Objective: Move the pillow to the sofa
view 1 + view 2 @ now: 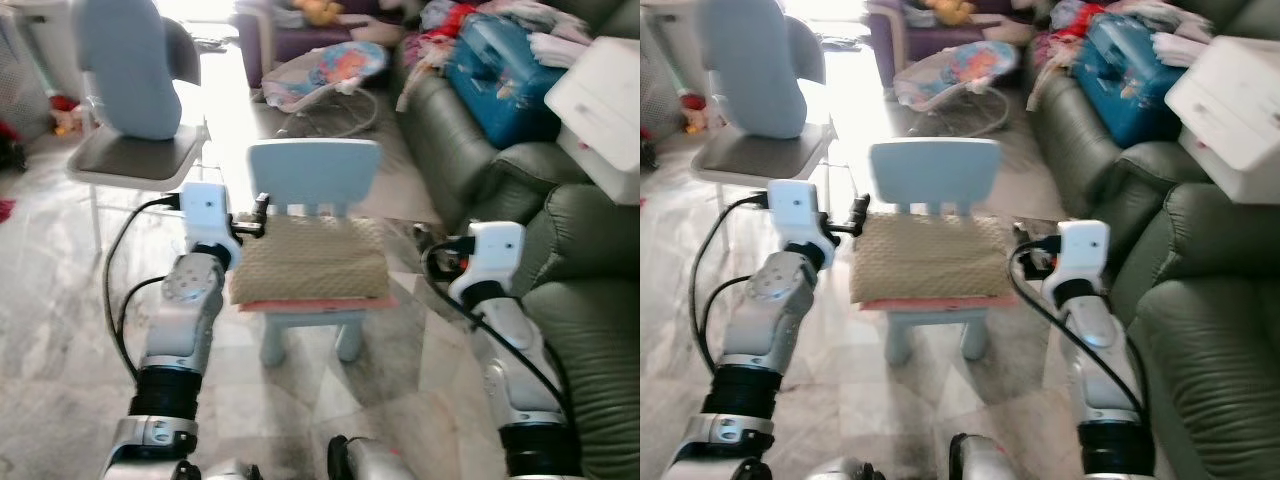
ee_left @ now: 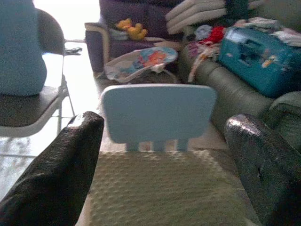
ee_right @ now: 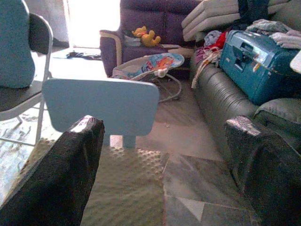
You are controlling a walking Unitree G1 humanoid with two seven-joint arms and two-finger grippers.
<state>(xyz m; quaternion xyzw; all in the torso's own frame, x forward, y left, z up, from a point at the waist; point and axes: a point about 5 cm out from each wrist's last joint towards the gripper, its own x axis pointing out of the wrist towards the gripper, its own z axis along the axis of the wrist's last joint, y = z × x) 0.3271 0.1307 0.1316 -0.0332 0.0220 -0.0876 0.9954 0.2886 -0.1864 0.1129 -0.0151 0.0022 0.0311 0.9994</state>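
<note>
A tan, bumpy pillow [image 1: 310, 258] lies on the seat of a small light-blue child's chair [image 1: 314, 172], with a pink layer under it. My left gripper [image 1: 258, 218] is in the air short of the pillow. In the left wrist view its fingers [image 2: 56, 174] stand wide open with the pillow [image 2: 164, 188] ahead of them. My right gripper [image 1: 432, 248] is off the pillow's right edge, open. The right wrist view has the pillow's right side [image 3: 127, 183] between its fingers [image 3: 263, 174]. The dark green sofa [image 1: 580, 300] runs along the right.
The sofa's far end holds a teal case [image 1: 500, 80], a white box [image 1: 600, 100] and clothes. A grey folding chair [image 1: 130, 160] bearing a blue cushion stands at the back left. A baby bouncer [image 1: 330, 75] and a purple armchair [image 1: 290, 35] are behind the small chair.
</note>
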